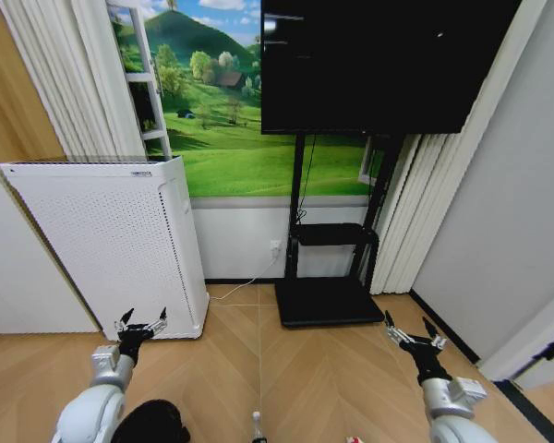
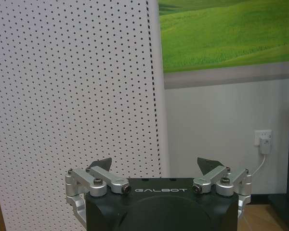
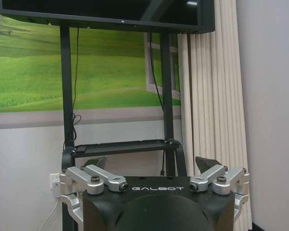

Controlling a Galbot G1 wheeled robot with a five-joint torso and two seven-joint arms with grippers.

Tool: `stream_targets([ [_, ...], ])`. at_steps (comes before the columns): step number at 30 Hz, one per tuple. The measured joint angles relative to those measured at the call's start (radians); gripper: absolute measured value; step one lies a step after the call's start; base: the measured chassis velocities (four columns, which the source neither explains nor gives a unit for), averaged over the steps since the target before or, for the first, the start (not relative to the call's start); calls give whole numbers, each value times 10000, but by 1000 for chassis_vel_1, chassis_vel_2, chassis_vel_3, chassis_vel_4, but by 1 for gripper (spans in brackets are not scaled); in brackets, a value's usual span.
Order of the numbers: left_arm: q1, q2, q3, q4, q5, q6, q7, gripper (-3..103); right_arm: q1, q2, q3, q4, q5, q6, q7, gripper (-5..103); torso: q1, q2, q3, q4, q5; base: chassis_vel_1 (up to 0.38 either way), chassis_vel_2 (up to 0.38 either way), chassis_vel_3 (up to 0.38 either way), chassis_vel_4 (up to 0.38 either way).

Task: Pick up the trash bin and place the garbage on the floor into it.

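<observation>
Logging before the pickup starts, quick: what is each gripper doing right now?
Left gripper: open, holding nothing, raised in front of the white perforated appliance.
Right gripper: open, holding nothing, raised facing the TV stand.

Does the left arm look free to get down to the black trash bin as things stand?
Probably yes: the left gripper is open and empty, held up facing the white appliance, while the trash bin sits on the floor beside that arm, nothing between.

Two tools (image 1: 141, 322) (image 1: 412, 330), one bin (image 1: 150, 423), one bottle (image 1: 258, 428).
</observation>
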Motion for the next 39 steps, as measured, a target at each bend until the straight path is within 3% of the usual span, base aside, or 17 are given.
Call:
stream_targets([
  [39, 8, -59, -80, 38, 20, -39, 49, 100, 12, 115, -155, -41, -159, -39, -69, 100, -573, -1621, -1050, 0, 0, 0, 0, 0, 0],
])
